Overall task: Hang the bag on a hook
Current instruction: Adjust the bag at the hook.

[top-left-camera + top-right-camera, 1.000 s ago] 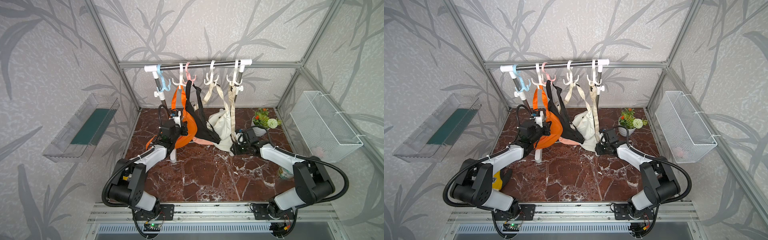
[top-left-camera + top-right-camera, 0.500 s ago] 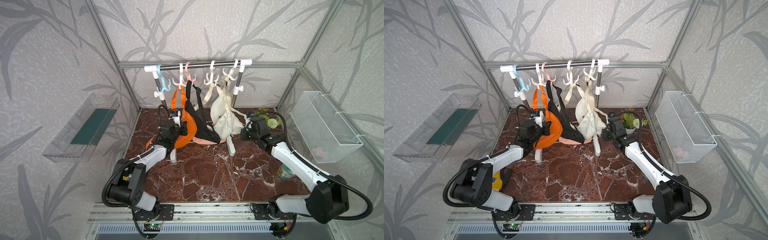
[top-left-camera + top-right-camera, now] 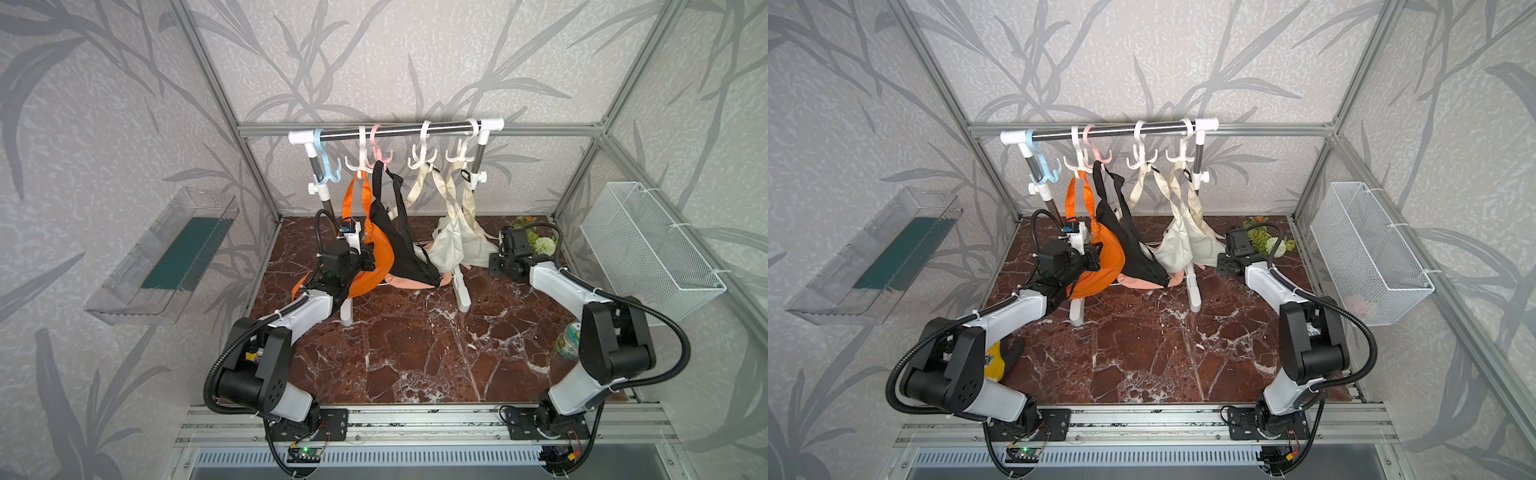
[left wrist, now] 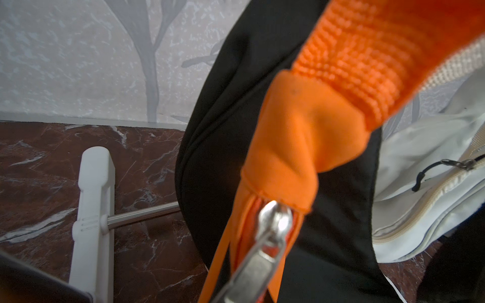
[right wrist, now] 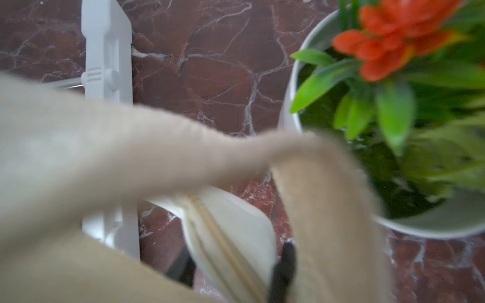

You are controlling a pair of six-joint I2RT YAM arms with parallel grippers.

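Clear bin (image 3: 166, 257) on the left wall. The rack rail (image 3: 395, 132) stands on the marble tabletop (image 3: 415, 353). The blue hook (image 3: 326, 170) at its left end is bare. Left pincer (image 3: 366, 259) is clenched on the orange bag (image 3: 376, 270), apparently at the zipper pull (image 4: 270, 225). That bag's strap is over a white hook. The black bag (image 3: 399, 245) hangs just beside it from the pink hook, touching the orange one. Further right, the cream bag (image 3: 473, 249) hangs by its strap from the rightmost white hook (image 3: 459, 156), body low and just above the tabletop. Right pincer (image 3: 493, 266) is released. Its jaws stand apart at the bag's lower corner, and the wrist view is blurred. Flower pot (image 3: 536, 245) is just behind it. Wire basket (image 3: 648, 249) on the right wall.
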